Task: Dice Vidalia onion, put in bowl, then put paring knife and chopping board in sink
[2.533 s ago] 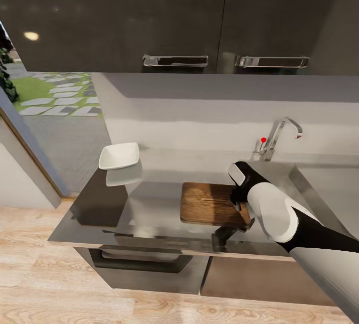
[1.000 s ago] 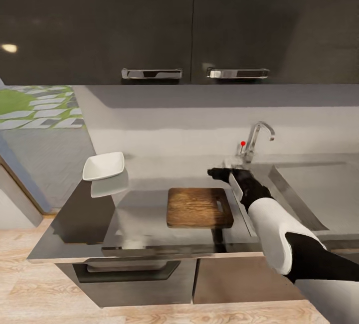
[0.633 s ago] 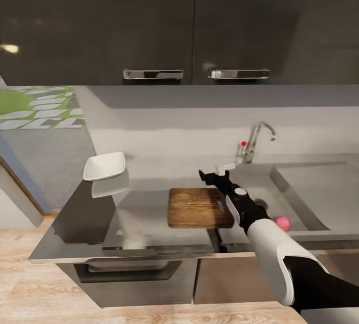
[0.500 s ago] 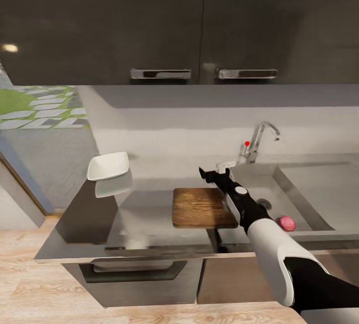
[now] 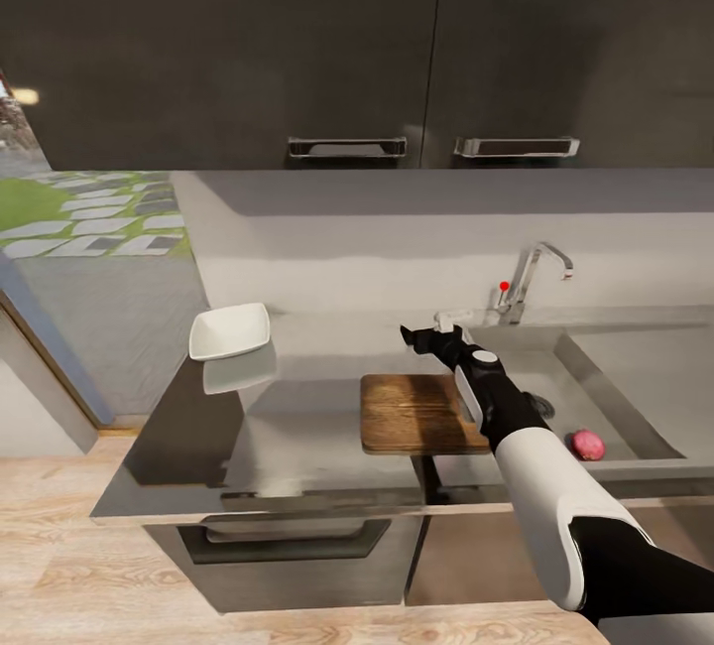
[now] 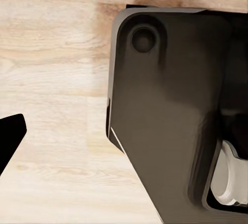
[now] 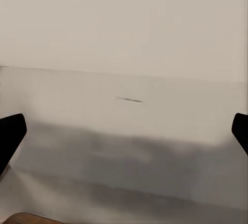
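The right arm reaches forward over the desk (image 5: 297,397), its claw (image 5: 424,339) hovering above the bare grey top just behind the far edge of the board (image 5: 421,414) — the 2 fingers are spread apart and hold nothing, and in the right wrist view their dark tips (image 7: 11,133) sit wide at either side with the pale wall and desk top between them. The board lies flat near the front edge of the desk, its slot handle toward the sink (image 5: 635,427). In the basin, near the front wall and beside the drain, rests the pinkish-red onion (image 5: 588,444), well apart from the claw. The faucet (image 5: 535,278) with its red dot stands behind the basin's back left corner. The bowl (image 5: 230,331) sits upright at the far left of the desk, well apart from the board, mirrored in the glossy top. Dark cabinets (image 5: 397,40) with 2 chrome handles hang above. The left wrist view looks down on a wood floor (image 6: 51,79) and a dark part of the robot's body (image 6: 170,115); 1 dark fingertip (image 6: 9,136) shows at the edge — whether that claw is spread or closed cannot be told.
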{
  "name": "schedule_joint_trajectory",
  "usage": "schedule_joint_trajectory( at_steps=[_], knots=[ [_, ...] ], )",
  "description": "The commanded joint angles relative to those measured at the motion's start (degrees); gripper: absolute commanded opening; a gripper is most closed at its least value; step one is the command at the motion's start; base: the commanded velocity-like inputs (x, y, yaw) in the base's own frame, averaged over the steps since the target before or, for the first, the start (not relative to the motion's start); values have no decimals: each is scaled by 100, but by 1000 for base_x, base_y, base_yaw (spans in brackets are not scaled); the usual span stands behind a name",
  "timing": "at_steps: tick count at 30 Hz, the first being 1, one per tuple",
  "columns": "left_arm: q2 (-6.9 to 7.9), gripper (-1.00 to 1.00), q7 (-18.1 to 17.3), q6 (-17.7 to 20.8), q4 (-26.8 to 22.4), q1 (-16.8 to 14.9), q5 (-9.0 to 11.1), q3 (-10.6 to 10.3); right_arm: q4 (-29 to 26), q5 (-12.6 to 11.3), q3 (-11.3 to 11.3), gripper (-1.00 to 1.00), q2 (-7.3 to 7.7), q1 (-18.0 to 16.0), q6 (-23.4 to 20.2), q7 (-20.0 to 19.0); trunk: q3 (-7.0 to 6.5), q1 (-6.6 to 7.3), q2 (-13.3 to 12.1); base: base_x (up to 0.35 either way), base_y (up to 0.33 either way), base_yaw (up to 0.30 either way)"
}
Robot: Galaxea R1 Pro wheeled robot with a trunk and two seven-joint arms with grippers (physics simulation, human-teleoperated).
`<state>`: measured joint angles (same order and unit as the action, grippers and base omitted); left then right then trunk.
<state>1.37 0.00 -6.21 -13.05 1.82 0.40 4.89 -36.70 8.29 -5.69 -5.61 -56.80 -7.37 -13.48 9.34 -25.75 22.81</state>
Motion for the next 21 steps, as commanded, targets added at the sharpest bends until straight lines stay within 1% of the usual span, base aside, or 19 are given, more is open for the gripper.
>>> schedule_joint_trajectory(
  at_steps=[1, 4, 9, 10, 11, 12, 13, 14, 16, 17, 18, 19, 20, 21],
  knots=[
    [-1, 100, 0, -9, -9, 2, 4, 22, -18, 60, -48, 100, -10, -3, -34, -56, 5, -4, 11, 0, 4, 0],
    [2, 100, 0, -10, -11, 2, 4, 27, -31, 59, -47, 100, -10, -1, -38, -57, -16, -4, 11, 0, 2, 0],
    [4, 100, 0, -12, -12, 2, 4, 29, -272, 59, -39, 100, -10, 2, -135, -58, -62, -4, 11, 0, 0, 0],
    [3, 100, 0, -12, -10, 2, 4, 28, -354, 59, -42, 100, -10, 2, -380, -59, -71, -4, 11, 0, 0, 0],
    [3, 100, 0, -12, -10, 2, 4, 26, -395, 59, -45, 100, -10, 2, -507, -59, -81, -4, 11, 0, 0, 0],
    [2, 100, 0, -12, -10, 2, 4, 26, -497, 59, -46, 100, -10, 2, -814, -59, -89, -4, 11, 0, 0, 0],
    [2, 100, -2, -13, -11, 2, 4, 25, -553, 59, -46, 100, -10, 2, -984, -59, -96, -4, 11, 0, 0, 0],
    [3, 100, -4, -16, -13, 2, 2, 22, -661, 59, -46, 100, -10, 2, -1314, -59, -102, -4, 11, 0, 0, 0],
    [15, 100, -3, -24, -31, 2, 1, 20, -746, 59, -46, 100, -10, 2, -1600, -59, -111, -4, 11, 0, 0, 0],
    [133, 100, -8, -45, -193, 2, 3, 24, -835, 59, -46, 100, -10, 2, -1958, -54, -113, -4, 11, 0, 0, 0],
    [191, 100, -8, -46, -261, 2, 3, 27, -848, 59, -46, 100, -10, 2, -2007, -53, -114, -4, 11, 0, 0, 0],
    [344, 100, -11, -39, -399, 2, 5, 46, -866, 59, -47, 100, -10, 2, -2081, -52, -115, -4, 11, 0, 0, 0],
    [678, 100, -57, -17, -619, 2, 15, 208, -886, 59, -47, 100, -10, 2, -2158, -51, -115, -4, 11, 0, 0, 0],
    [793, 100, -95, 4, -714, 2, 17, 359, -890, 59, -47, 100, -10, 2, -2176, -50, -116, -4, 11, 0, 0, 0]
  ],
)
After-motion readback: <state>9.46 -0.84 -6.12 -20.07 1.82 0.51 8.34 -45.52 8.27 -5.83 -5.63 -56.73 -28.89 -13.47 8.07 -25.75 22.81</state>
